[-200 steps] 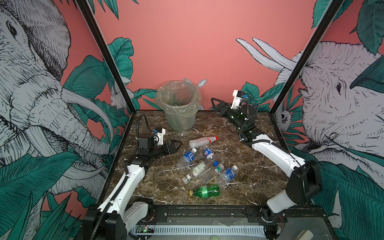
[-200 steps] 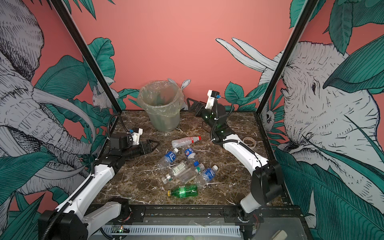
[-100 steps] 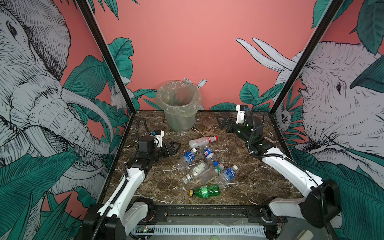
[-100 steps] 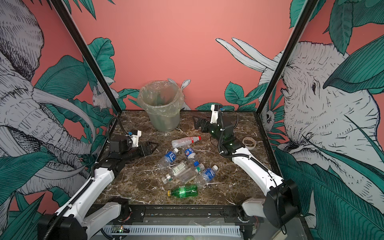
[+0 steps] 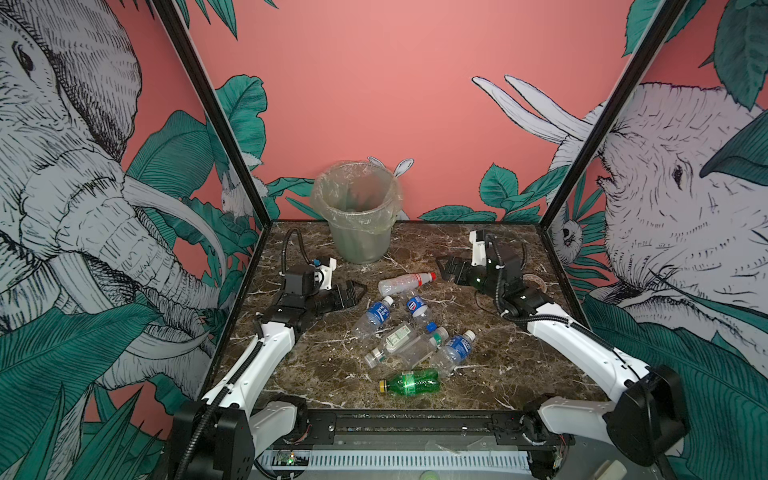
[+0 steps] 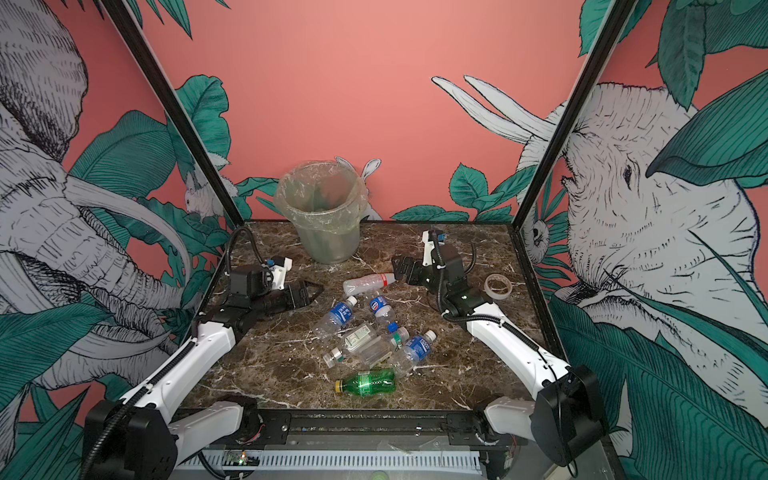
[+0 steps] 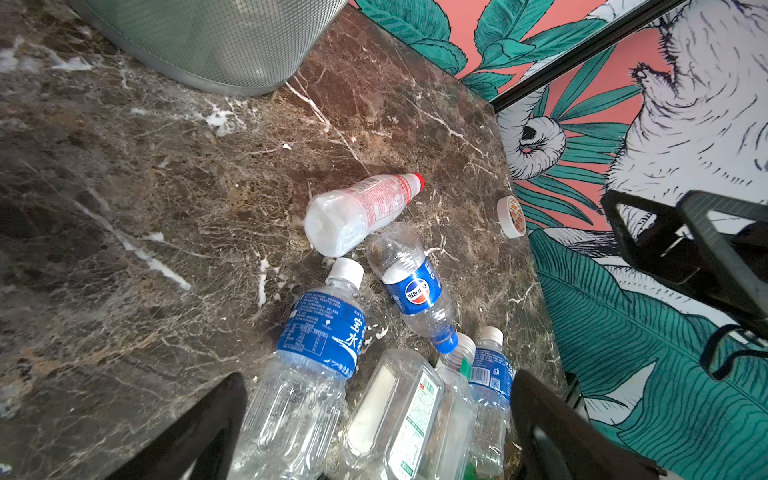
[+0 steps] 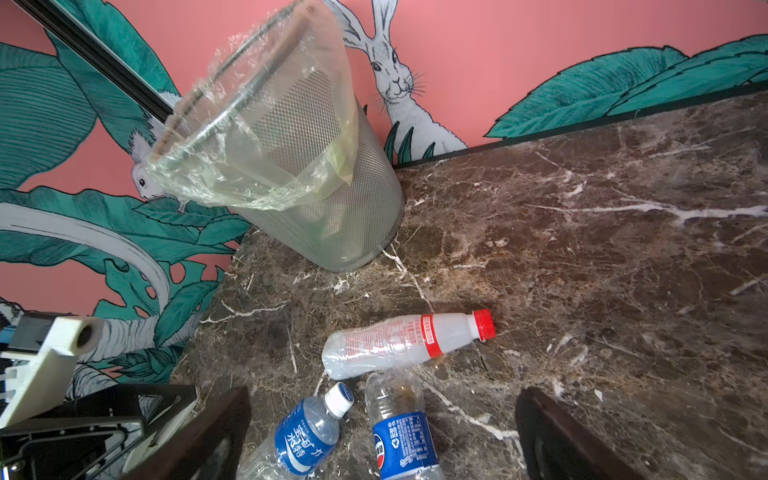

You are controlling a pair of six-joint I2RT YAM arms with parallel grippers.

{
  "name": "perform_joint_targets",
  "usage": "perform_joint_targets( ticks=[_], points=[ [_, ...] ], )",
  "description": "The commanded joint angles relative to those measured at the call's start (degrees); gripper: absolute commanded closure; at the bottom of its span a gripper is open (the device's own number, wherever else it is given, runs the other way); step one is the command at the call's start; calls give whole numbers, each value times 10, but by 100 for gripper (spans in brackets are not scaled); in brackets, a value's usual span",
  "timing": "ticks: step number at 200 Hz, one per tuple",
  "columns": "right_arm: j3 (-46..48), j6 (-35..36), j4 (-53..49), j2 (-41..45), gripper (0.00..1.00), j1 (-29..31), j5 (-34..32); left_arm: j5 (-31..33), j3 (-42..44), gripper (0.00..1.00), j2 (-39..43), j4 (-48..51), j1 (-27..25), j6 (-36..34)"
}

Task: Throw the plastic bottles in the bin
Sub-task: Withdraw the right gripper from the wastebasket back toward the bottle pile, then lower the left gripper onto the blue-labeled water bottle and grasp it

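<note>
bimanual cell with a dark marbled desk (image 5: 498, 365). the bin (image 5: 359, 237), lined with a thin clear bag folded over its rim, stands upright at the far edge of the desk, left of centre in both top views; what it holds cannot be told. the plastic bottles lie on their sides in a loose cluster at mid-desk. the red-capped bottle (image 5: 405, 283) is nearest the bin. just in front of it lie a white-capped blue-label bottle (image 5: 376, 313) and a blue-capped bottle (image 5: 415, 306). next come a flat clear bottle (image 5: 397, 340) touching its neighbours and another blue-label bottle (image 5: 455, 351). a green bottle (image 5: 411, 382) with a yellow cap lies closest to the near edge. left claw (image 5: 358, 291): jaws wide apart, empty, well above the desk just left of the cluster and pointing toward it. right claw (image 5: 444, 266): jaws wide apart, empty, just right of the red-capped bottle, not touching it. a ring of tape (image 6: 498, 286) lies near the right edge, beside the right arm.
</note>
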State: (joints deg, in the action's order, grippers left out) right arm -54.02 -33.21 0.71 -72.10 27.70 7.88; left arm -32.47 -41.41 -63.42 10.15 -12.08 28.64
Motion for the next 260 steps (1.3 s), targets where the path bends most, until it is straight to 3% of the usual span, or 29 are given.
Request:
perform_joint_targets(
  ticks=[1, 84, 185, 260],
  points=[
    [0, 10, -14, 0, 1, -3, -6, 18, -16, 1, -9, 19, -10, -24],
    [42, 5, -11, 6, 1, -8, -18, 59, -54, 1, -54, 50, -65, -60],
    [109, -1, -42, 82, 1, -10, -54, 73, -88, 0, -104, 88, -78, -98],
    [126, -13, -52, 91, 1, -11, -59, 126, -93, 1, -143, 125, -117, -126]
  ],
)
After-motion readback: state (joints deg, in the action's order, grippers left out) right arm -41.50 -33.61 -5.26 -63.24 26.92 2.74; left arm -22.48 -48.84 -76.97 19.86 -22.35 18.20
